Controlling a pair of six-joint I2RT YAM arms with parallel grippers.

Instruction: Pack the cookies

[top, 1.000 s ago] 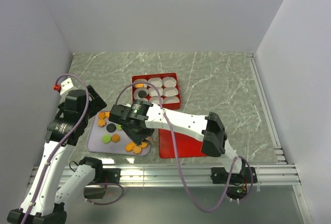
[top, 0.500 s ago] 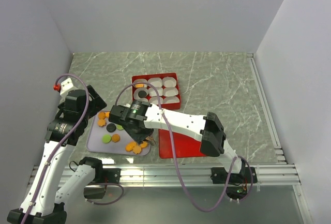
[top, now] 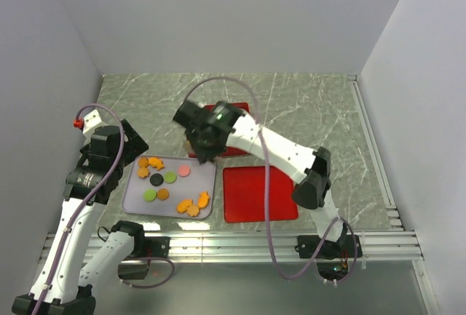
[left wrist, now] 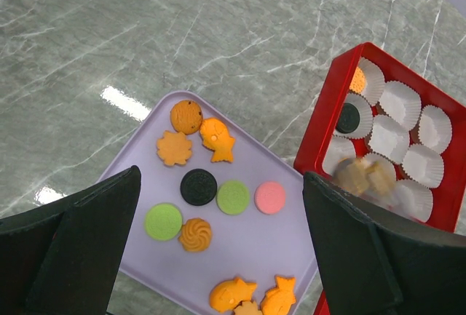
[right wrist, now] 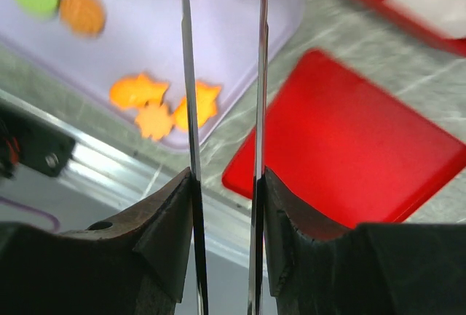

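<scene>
My right pincer [top: 202, 153] hangs over the near-left corner of the red box [left wrist: 328, 134]. Its two thin fingers [right wrist: 188, 75] are drawn close, with a few centimetres between them. Whether anything is nipped at the tips I cannot tell, because from the left wrist they show only as a tan blur.

My left pincer [left wrist: 222, 177] is released, jaws spread wide above the lilac tray [left wrist: 244, 253]. Eleven cookies [left wrist: 198, 186] lie on that tray: orange ones at 11 o'clock and 5 o'clock, with black, green and pink discs across the middle. Two more sit in paper cups [left wrist: 400, 102] along the box's left side — one orange, one black.

From above, the box lies at 1 o'clock of the tray — the red lid [top: 258, 193] at 3 o'clock, flat on the table [top: 313, 111].
</scene>
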